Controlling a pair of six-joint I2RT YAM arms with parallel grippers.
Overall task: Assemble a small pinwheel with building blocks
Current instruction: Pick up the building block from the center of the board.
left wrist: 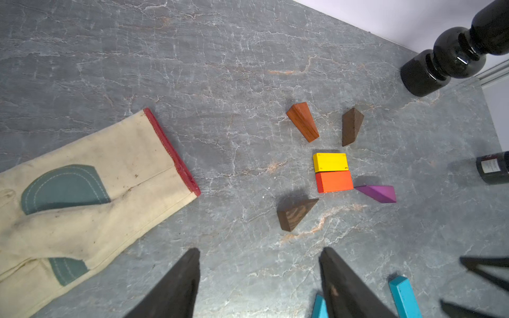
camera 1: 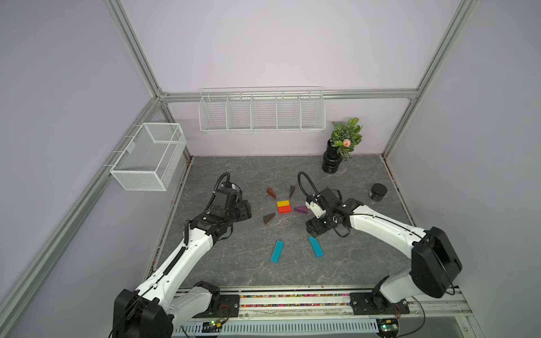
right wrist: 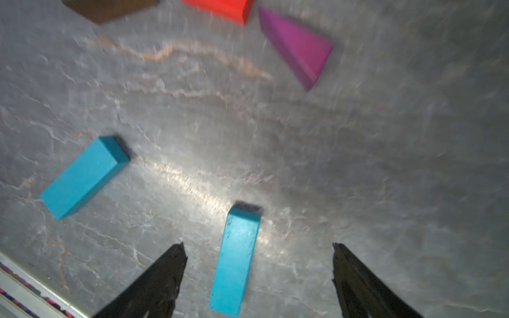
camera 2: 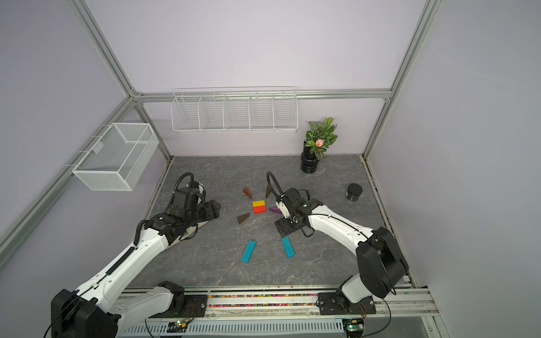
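— Both top views first: where do the building blocks [camera 1: 284,206] sit?
— Mid-counter [camera 1: 234,175]. The yellow block [camera 1: 283,203] touches the red block [camera 1: 284,209] on its near side. The purple wedge [camera 1: 301,209] lies just right of the red one. Three brown wedges [camera 1: 271,193] lie apart around the pair, two far and one near-left. The two teal bars [camera 1: 277,251] lie nearer, splayed and well apart.
— Left wrist view?
— The left claw [left wrist: 261,250] stands wide above bare counter, nothing between its fingers. A beige glove [left wrist: 96,179] lies flat, left of the blocks.
— Right wrist view?
— Blurred. The right claw [right wrist: 257,245] is wide too. One teal bar lies flat between its fingers, touching neither.
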